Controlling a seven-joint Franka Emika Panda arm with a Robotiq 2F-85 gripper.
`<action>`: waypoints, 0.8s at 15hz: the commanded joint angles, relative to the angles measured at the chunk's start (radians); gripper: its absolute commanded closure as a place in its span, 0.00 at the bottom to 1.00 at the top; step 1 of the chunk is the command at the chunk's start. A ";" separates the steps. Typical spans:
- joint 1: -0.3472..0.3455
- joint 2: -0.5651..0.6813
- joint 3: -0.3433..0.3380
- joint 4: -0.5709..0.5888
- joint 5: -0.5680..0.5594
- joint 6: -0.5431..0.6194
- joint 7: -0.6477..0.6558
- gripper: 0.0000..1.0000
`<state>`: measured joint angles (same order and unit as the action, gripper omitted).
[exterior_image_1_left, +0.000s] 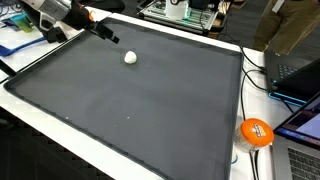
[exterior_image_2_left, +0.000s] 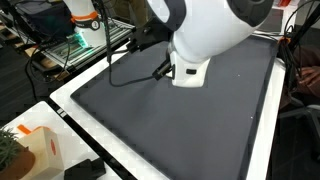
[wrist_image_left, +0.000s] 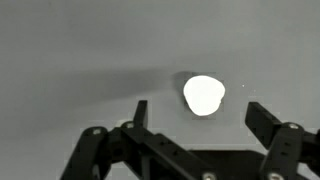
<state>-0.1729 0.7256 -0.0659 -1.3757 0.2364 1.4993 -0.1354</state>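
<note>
A small white ball (exterior_image_1_left: 131, 58) lies on the dark grey mat (exterior_image_1_left: 130, 110), toward its far side. My gripper (exterior_image_1_left: 108, 36) hangs just left of and behind the ball, above the mat. In the wrist view the white ball (wrist_image_left: 203, 95) sits slightly ahead of my open gripper (wrist_image_left: 198, 112), between the lines of the two dark fingers (wrist_image_left: 140, 111) and apart from both. Nothing is held. In an exterior view the big white arm body (exterior_image_2_left: 205, 35) hides the ball and the gripper.
A clear jar with an orange lid stands off the mat by a laptop (exterior_image_1_left: 300, 135). Black cables (exterior_image_1_left: 258, 75) run along the mat's edge. A metal rack (exterior_image_2_left: 75, 45) stands beyond the table, and a cardboard box (exterior_image_2_left: 35, 150) sits by its corner.
</note>
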 joint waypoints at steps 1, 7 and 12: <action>-0.061 -0.145 0.016 -0.229 0.028 0.164 -0.144 0.00; -0.089 -0.194 0.018 -0.300 0.045 0.194 -0.287 0.00; -0.059 -0.329 0.031 -0.507 0.169 0.421 -0.209 0.00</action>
<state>-0.2507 0.4777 -0.0480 -1.7463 0.3226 1.7605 -0.4120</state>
